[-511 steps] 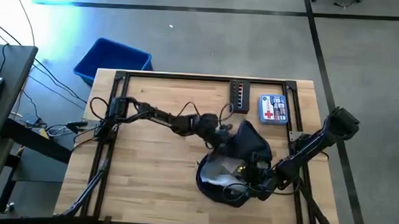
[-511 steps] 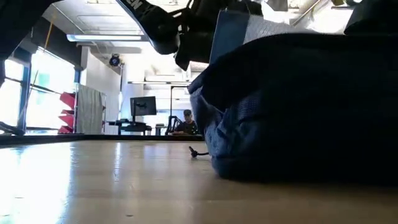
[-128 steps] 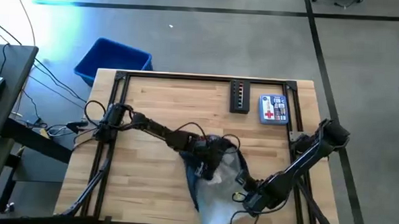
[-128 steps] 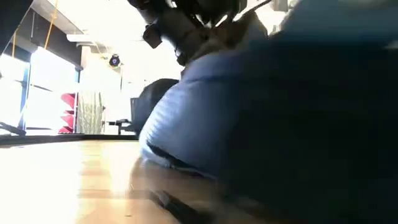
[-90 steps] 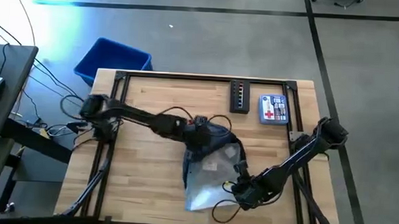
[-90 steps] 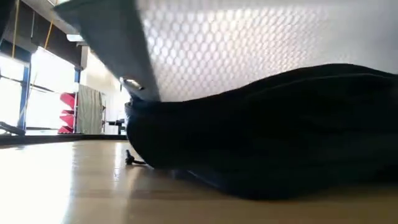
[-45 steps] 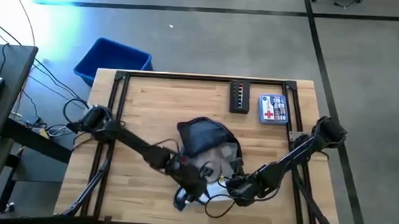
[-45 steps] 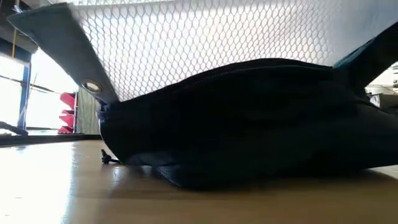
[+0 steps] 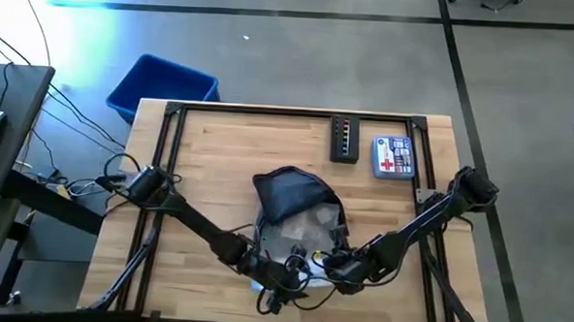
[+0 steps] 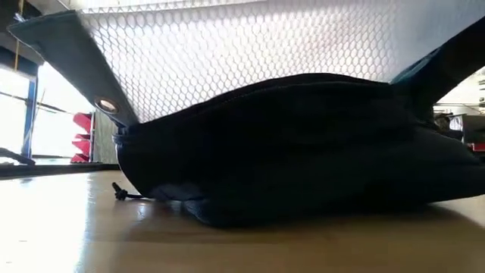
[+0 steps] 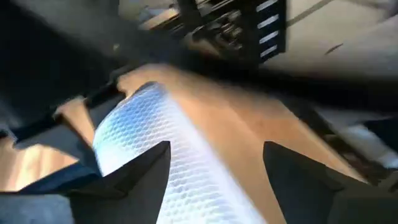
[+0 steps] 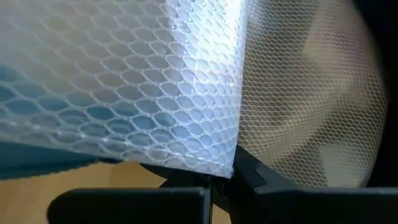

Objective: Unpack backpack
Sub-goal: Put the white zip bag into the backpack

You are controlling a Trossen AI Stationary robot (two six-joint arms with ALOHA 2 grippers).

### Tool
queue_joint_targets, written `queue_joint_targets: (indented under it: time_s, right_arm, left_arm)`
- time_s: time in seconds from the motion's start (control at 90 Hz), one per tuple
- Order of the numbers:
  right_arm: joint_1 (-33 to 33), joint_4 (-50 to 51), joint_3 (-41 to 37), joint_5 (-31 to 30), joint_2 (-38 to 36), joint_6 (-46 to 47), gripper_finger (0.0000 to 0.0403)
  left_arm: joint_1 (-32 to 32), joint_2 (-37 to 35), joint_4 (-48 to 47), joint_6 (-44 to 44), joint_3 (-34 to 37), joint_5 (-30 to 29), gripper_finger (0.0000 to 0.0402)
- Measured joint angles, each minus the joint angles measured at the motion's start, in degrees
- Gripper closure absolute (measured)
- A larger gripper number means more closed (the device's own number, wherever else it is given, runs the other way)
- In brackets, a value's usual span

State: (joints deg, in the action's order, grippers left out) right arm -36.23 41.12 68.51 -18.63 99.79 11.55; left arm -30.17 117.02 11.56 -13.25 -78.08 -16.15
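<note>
Right pincer [image 9: 333, 265] is clamped on a white mesh pouch [image 12: 186, 87] at the near counter [image 9: 209, 167] edge. Left pincer [image 9: 284, 277], fingers apart, has come down beside it. The backpack [image 9: 290, 192] has settled mid-counter. A blue-and-white box [image 9: 392, 156] shows a red cross; its writing is unreadable.

the high view looks straight down on the whole table [image 9: 219, 168] and the floor around it. the low view sits at tabletop height, very near the backpack [image 10: 303, 144], facing across into the room. each wrist view looks forward, pressed close to the white mesh [image 12: 155, 81]. all four views share the backpack and mesh near the table's front edge.
</note>
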Motion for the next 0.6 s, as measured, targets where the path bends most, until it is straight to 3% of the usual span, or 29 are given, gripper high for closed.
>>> queue_joint_targets:
  time_s: [0.122,0.3,0.467,0.556,0.6]
  right_arm:
    - [-0.02,-0.22,0.0,0.07,0.0,0.0,0.0402]
    - [-0.1,-0.09,-0.04,1.49,0.0,-0.04,0.0402]
    - [-0.26,-0.12,-0.04,5.12,0.0,-0.01,0.0397]
    - [-0.23,0.05,-0.04,5.1,0.0,-1.26,0.0371]
    - [-0.24,0.69,-0.03,5.11,-0.02,-1.44,0.0351]
  left_arm:
    - [0.29,2.4,2.46,2.27,-0.46,-6.86,0.0159]
    - [2.0,2.33,-3.35,3.03,-1.98,-16.47,0.0183]
    - [5.24,2.2,-11.41,8.76,-3.13,-15.23,0.0293]
    - [7.02,2.2,-14.35,12.12,-3.13,-11.53,0.0368]
    - [7.41,2.2,-14.88,12.93,-3.1,-11.11,0.0387]
